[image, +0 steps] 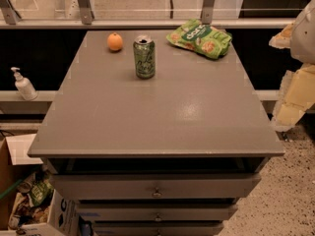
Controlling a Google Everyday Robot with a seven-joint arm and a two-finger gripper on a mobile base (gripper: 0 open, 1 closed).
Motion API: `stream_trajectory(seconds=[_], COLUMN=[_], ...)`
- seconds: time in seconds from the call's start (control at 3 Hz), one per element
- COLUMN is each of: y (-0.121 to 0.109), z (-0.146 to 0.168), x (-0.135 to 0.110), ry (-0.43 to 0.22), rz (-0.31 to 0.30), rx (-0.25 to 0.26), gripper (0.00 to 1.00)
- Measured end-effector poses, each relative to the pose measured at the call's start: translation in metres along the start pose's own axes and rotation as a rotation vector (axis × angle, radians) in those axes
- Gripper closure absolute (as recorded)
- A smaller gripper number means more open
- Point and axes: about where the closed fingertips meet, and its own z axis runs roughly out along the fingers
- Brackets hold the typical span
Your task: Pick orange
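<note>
Camera view shows you the orange (114,42) near the far left corner of the grey cabinet top (162,117). It sits just left of the green can (144,56) without touching it, so coming in from above or from the left looks safest. A chip bag (200,38) lies at the far right. Your gripper (294,100) hangs beyond the cabinet's right edge, well apart from the fruit; you cannot tell whether it is wide or narrow.

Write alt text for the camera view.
An orange sits at the far left of a grey cabinet top, with a green can and snack bag to its right. The robot's hand is at the picture's right edge.
</note>
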Motion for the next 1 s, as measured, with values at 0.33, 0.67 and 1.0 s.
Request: stream_trajectory(seconds=[0.33,0.67,1.0], y=[0.000,-0.016,-0.044], z=[0.000,0.009,0.027], x=[0.000,0.004,0.011], ry=[0.000,-0.032,-0.101], rz=[0.000,0.040,0.104], rx=[0.000,0.028,0.064], gripper=[0.00,0.00,0.00])
